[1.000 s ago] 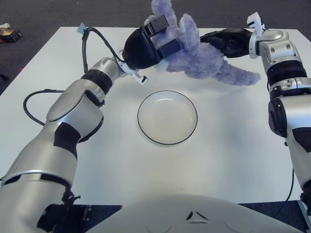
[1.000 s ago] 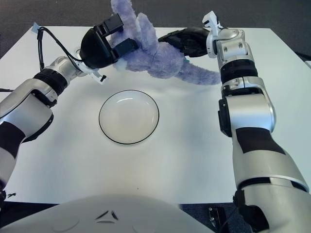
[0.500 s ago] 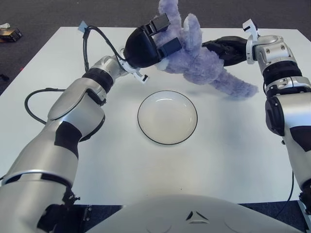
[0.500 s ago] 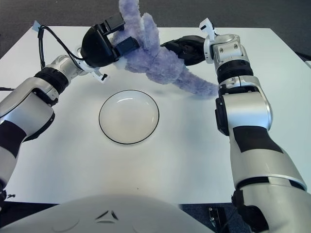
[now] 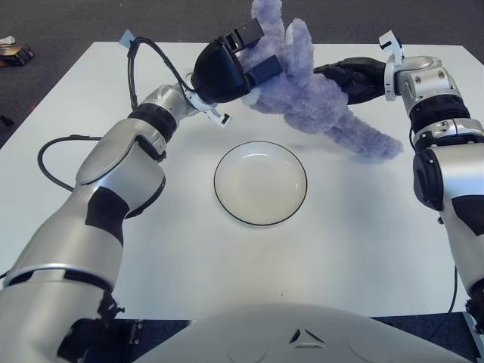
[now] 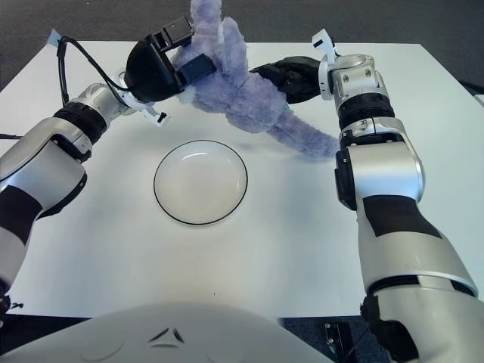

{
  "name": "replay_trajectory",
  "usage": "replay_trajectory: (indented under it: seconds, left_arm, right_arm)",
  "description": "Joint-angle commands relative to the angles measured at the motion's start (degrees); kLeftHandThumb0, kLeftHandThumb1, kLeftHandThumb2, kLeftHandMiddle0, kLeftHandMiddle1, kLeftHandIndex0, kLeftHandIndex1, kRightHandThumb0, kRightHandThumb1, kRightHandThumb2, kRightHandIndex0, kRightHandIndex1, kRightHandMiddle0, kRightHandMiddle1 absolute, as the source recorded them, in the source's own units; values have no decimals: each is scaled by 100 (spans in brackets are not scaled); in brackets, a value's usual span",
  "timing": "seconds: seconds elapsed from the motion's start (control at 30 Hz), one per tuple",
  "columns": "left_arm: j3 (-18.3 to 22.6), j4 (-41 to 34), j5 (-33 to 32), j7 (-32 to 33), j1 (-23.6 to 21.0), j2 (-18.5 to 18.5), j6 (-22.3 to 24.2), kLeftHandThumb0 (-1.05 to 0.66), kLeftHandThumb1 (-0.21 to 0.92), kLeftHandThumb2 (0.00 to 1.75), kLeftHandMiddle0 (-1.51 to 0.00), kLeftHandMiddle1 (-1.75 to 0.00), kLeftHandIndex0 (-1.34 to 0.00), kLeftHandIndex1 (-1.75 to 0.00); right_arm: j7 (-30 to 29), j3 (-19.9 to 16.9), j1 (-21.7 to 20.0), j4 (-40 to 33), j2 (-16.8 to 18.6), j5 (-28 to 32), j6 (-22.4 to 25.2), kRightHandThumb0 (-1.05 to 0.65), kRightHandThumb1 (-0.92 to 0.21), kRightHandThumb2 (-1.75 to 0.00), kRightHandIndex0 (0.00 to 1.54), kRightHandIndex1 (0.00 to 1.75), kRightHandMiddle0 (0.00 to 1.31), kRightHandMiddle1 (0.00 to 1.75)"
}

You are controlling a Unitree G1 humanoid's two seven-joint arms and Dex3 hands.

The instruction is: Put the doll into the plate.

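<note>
Standing at the near edge of a white worktop [image 5: 363,249], a humanoid robot reaches both arms out across it. Nearest the robot, about midway across the worktop, sits a round white plate [image 5: 260,183] with a thin dark rim, holding nothing. Beyond the plate, towards the far edge, a fluffy lilac doll [image 5: 318,98] hangs in the air between the two hands, clear of the plate. The left hand [image 5: 227,68], black and rounded, is clamped on the doll's upper end, where two plush ears or limbs stick upward. The right hand [image 5: 355,76], also black, reaches with spread fingers to the doll's middle from the right side. From there the doll's body slopes down to the right, and its lower tip appears to hang just over, or brush, the worktop; which of the two cannot be told.

The doll's long axis runs from upper left to lower right, roughly along the far edge. The plate lies nearer to the robot than the doll, slightly left of the doll's middle. Both hands look about equally far from the plate, so the coming move likely calls for drawing the doll back towards the robot and lowering it.
</note>
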Motion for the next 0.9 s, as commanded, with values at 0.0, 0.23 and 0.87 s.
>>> replay_trajectory:
  seconds: [0.0, 0.23, 0.87]
  left_arm:
    - [-47, 111, -54, 33, -223, -27, 136, -3, 92, 5, -88, -175, -74, -175]
    - [-151, 280, -80, 33, -227, -72, 208, -3, 92, 5, -86, -175, -73, -175]
    - [-315, 486, -179, -91, -101, -175, 351, -2, 91, 3, -84, -175, -71, -175]
  right_arm:
    - [42, 62, -17, -61, -34, -74, -195, -83, -92, -44, 33, 0, 26, 0]
    - [-79, -10, -8, -177, -97, -24, -216, -85, -92, -48, 30, 0, 23, 0]
    - [-648, -316, -118, -203, -88, 146, 1034, -84, -92, -35, 32, 1, 26, 2]
